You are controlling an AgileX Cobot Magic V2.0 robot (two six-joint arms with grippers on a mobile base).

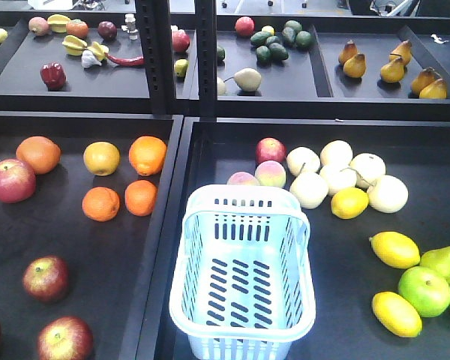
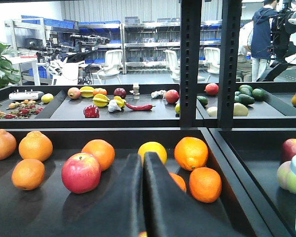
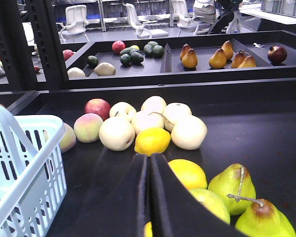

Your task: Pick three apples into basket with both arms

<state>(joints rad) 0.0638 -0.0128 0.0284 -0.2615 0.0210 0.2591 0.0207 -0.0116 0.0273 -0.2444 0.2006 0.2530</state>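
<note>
Three red, yellow-streaked apples lie in the left tray: one apple [image 1: 11,180] by its left edge, another apple [image 1: 46,277] and a third apple [image 1: 65,339] toward its front-left corner. The pale blue basket [image 1: 247,212] stands upright and empty in the right tray's front-left corner. The left gripper [image 2: 143,158] and right gripper [image 3: 149,159] have their fingers pressed together, holding nothing.
</note>
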